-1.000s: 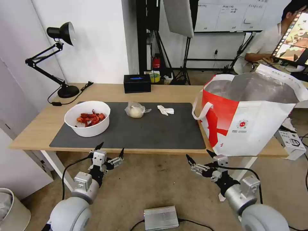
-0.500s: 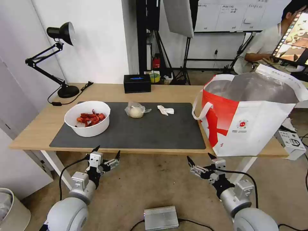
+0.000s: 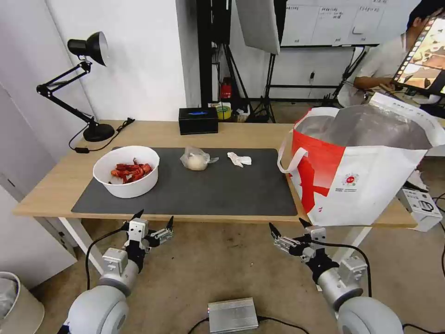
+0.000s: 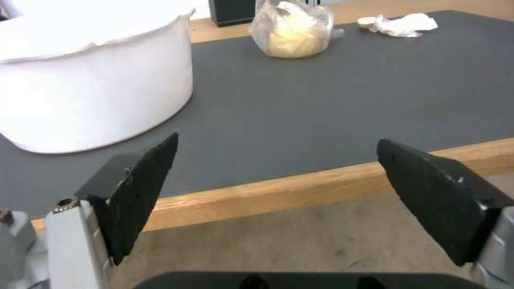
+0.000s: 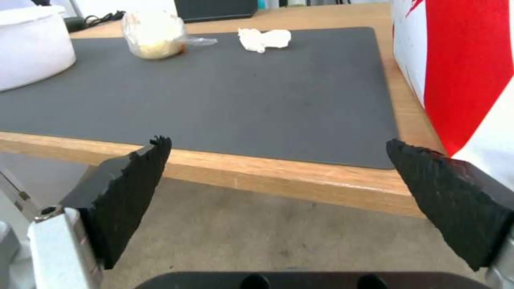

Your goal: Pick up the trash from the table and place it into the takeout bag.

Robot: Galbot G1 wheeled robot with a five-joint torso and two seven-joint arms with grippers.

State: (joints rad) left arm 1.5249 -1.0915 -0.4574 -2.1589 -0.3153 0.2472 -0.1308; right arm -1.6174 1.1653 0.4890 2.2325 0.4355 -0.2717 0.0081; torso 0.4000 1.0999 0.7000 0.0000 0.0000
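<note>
On the dark grey mat (image 3: 208, 192) of the table (image 3: 250, 134) stand a white bowl (image 3: 126, 170) of red crayfish shells, a clear bag with a whitish lump (image 3: 196, 160) and a crumpled tissue (image 3: 239, 159). The takeout bag (image 3: 366, 171) stands open at the table's right end, foil lining showing. My left gripper (image 3: 155, 217) hangs open just short of the front edge, in front of the bowl (image 4: 91, 80). My right gripper (image 3: 288, 225) is open too, low before the takeout bag (image 5: 466, 68). Both hold nothing.
A black desk lamp (image 3: 85, 79) stands at the back left and a black box (image 3: 198, 120) at the back middle. On the floor lie a silver unit (image 3: 232, 314) between my arms, a pale bin (image 3: 14, 301) at the left and a white carton (image 3: 422, 206) at the right.
Both arms have stayed at about the same height before the table's front edge, the left one drifting left. Nothing on the table has moved.
</note>
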